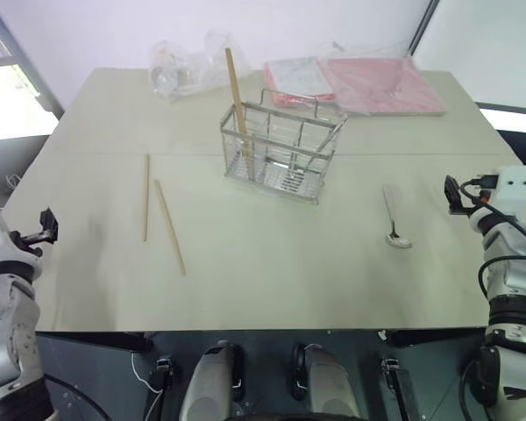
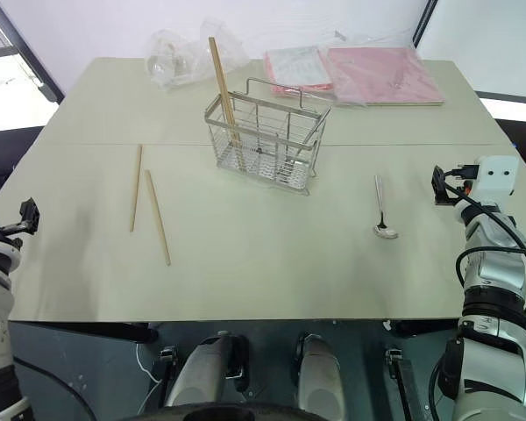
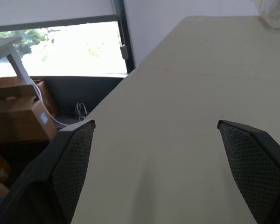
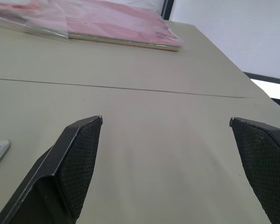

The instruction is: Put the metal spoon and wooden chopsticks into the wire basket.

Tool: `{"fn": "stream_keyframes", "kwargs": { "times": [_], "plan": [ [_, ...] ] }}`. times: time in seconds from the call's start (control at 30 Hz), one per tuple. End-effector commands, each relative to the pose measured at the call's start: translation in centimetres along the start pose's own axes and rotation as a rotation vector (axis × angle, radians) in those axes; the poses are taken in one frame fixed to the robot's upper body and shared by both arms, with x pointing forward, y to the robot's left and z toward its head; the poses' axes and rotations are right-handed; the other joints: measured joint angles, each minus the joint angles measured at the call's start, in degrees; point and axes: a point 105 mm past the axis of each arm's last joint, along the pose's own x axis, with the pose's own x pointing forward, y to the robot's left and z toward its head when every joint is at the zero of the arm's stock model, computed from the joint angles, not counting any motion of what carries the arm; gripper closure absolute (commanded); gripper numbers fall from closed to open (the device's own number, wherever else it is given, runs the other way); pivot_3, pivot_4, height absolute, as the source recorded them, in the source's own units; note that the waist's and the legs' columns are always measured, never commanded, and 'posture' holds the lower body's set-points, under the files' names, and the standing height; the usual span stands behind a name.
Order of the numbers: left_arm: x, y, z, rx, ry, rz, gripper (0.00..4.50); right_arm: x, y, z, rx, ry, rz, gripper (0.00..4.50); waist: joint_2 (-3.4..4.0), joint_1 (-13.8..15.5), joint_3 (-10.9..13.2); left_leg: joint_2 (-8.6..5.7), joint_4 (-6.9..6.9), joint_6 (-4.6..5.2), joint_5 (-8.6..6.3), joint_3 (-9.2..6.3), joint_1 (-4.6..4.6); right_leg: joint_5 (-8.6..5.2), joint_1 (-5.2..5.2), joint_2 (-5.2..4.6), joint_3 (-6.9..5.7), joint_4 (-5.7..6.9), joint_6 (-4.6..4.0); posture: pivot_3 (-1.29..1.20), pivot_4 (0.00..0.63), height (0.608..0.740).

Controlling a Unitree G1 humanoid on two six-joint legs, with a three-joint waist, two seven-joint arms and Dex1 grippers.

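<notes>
Writing: none can be read on anything on the tabletop (image 1: 272,281).
Wire basket (image 1: 283,151): silver open-grid rectangle with inner dividers and a looped rim, standing mid-tabletop, toward the far edge.
Chopstick in basket (image 1: 238,96): one light-brown stick leaning in the basket's left end, rising well above the rim.
Loose chopsticks (image 1: 158,217): two plain wooden sticks flat on the tabletop, left of the basket, lying close together, apart at the near ends.
Metal spoon (image 1: 394,217): small, shiny, slim handle, oval bowl toward the near edge; right of the basket, well apart from it.
Clear plastic bags (image 1: 186,63): crumpled, at the far edge.
Pink packets (image 1: 358,83): flat, in clear wrap, far right corner.
Left gripper (image 3: 156,135): fingers spread wide, empty, over the left edge.
Right gripper (image 4: 165,128): fingers spread wide, empty, over the right edge.
</notes>
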Motion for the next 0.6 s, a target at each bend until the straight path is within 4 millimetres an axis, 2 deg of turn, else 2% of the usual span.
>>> {"fn": "stream_keyframes", "kwargs": {
  "times": [0.03, 0.6],
  "plan": [
    [0.02, -0.14, 1.87, 0.012, -0.061, -0.013, 0.09, 0.01, -0.74, 1.8, -0.003, -0.064, -0.022, 0.0, 0.0, 0.0, 0.0, 0.0, 0.0, 0.0, 0.0, 0.0, 0.0, 0.0, 0.0, 0.0, 0.0, 0.0, 0.0, 0.0, 0.15, 0.699],
    [0.42, -0.47, 2.13, 0.005, -0.064, -0.01, 0.09, 0.18, -0.9, 2.15, 0.003, -0.075, -0.03, 0.0, 0.0, 0.01, 0.0, 0.0, 0.0, 0.01, 0.02, 0.0, 0.01, 0.0, 0.01, 0.01, 0.0, 0.0, 0.0, 0.0, 0.15, 0.699]
  ]
}}
